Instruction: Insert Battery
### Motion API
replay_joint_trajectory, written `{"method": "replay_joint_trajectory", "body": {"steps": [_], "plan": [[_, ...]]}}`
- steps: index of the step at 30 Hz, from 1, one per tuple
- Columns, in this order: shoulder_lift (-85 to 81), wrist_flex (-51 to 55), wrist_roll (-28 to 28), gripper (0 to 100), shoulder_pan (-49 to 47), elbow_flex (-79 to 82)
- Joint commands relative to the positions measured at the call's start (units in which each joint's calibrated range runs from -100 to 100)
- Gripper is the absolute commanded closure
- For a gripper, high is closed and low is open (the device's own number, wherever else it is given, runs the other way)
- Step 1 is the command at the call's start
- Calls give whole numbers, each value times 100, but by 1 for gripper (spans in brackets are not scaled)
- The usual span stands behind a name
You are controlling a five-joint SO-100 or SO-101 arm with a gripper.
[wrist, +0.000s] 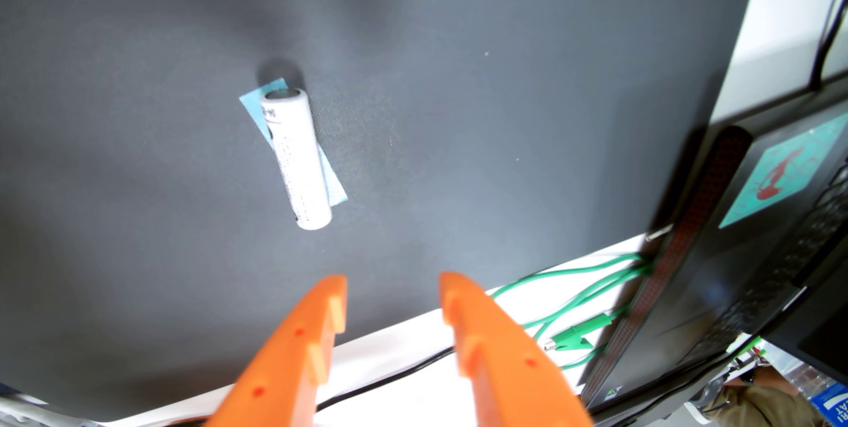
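Note:
A white cylindrical battery (297,158) lies on a dark grey mat (459,87), resting on a small light-blue paper patch (257,108). Its flat metal end points toward the top of the wrist view. My gripper (392,287) has two orange fingers (321,317) that enter from the bottom edge. It is open and empty, with a wide gap between the tips. It sits below and to the right of the battery, apart from it. No battery holder is in view.
A black laptop (757,248) with a teal sticker stands at the right edge. Green cables (583,289) with a clip lie on the white table (404,353) below the mat's edge. A black cable runs along the table.

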Motion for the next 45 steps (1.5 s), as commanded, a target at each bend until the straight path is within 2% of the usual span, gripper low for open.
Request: {"method": "replay_joint_trajectory", "body": {"steps": [1, 9, 16, 31, 45], "plan": [[91, -54, 42, 82, 38, -174], [308, -113, 31, 82, 49, 96], [708, -672, 47, 82, 97, 403], [1675, -697, 57, 82, 97, 358], [1817, -1121, 73, 82, 120, 637]]}}
